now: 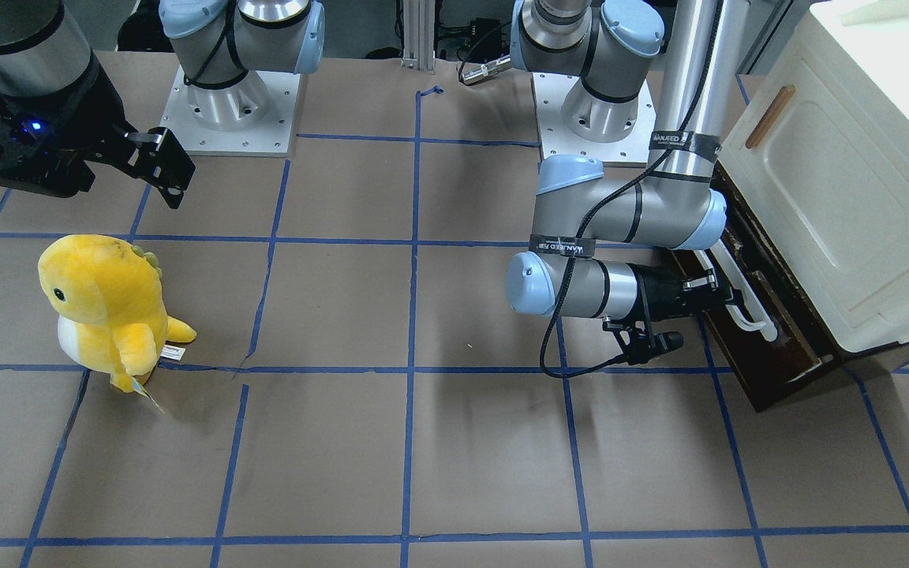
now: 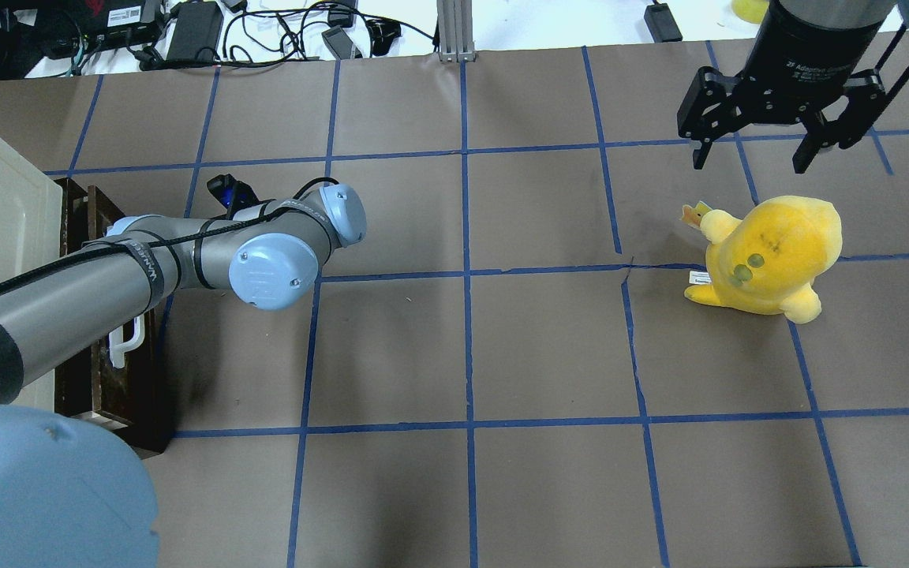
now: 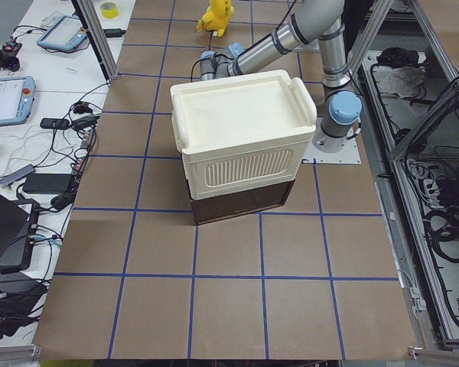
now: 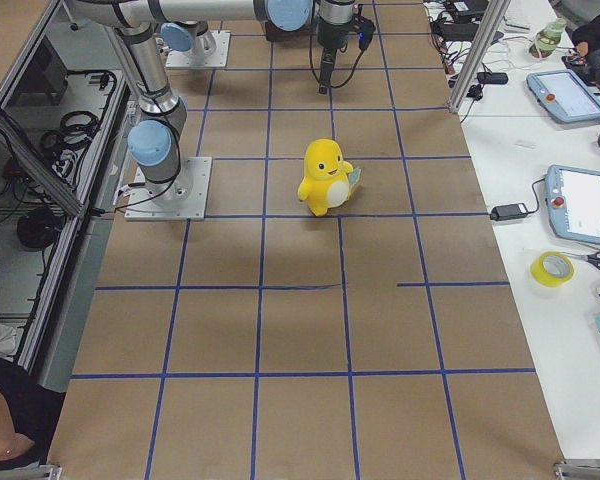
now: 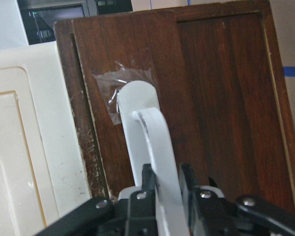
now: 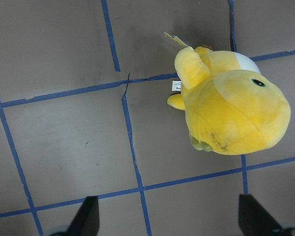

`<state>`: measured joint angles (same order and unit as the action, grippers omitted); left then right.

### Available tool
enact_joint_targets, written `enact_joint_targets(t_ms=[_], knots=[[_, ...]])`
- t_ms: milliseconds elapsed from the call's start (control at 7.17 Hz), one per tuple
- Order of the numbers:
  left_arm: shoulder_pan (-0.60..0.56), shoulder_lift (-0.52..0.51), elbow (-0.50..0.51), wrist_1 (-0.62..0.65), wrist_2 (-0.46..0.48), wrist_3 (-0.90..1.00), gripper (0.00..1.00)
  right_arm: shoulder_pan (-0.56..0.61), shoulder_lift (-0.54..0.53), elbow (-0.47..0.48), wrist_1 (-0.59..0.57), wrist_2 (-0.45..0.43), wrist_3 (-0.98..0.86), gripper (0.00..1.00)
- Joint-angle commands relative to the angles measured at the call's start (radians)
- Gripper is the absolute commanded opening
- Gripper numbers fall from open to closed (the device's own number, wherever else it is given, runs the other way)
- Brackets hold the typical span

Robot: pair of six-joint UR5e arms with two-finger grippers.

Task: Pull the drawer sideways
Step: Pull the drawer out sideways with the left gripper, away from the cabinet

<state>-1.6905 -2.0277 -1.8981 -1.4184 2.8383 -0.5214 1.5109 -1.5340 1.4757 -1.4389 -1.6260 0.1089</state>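
The bench (image 1: 423,457) is covered in brown paper with a blue taped grid, and a cream cabinet (image 1: 841,197) stands at the end on the robot's left. The drawer (image 5: 211,98) sits under that cabinet, with its dark front facing across the bench. From these views you cannot tell whether it is out at all.

Your left end effector (image 5: 164,179) is pinching the white handle (image 5: 155,142), one finger on each side of the bar. The right end effector (image 2: 750,162) is spread wide and holds nothing. It hangs above the yellow plush (image 2: 770,252), well apart from the drawer.

Here is what could go wrong:
- **Slipping:** the bar looks smooth and the fingers are narrow. If you pull at an angle to the drawer's travel, the fingers will probably slide along the bar or off it.
- **Handle mount:** clear tape (image 5: 123,81) is stuck on the front where the handle's end meets it. That may mean a weak fixing, so a sharp tug could loosen it.
- **Cabinet moving:** nothing visible pins the cabinet down. If the drawer binds, the whole unit may skid on the paper.

Pull slowly, straight and level.
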Motion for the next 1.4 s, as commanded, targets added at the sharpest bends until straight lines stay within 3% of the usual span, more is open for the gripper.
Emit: enact_joint_targets(t_ms=[0,1256], knots=[[-0.014,0.000,0.008,0.003,0.000,0.000,0.00,0.000,0.000,0.000,0.000,0.000,0.000,1.00],[-0.047,-0.003,0.053,0.013,-0.037,0.037,0.00,-0.001,0.000,0.000,0.000,0.000,0.000,1.00]])
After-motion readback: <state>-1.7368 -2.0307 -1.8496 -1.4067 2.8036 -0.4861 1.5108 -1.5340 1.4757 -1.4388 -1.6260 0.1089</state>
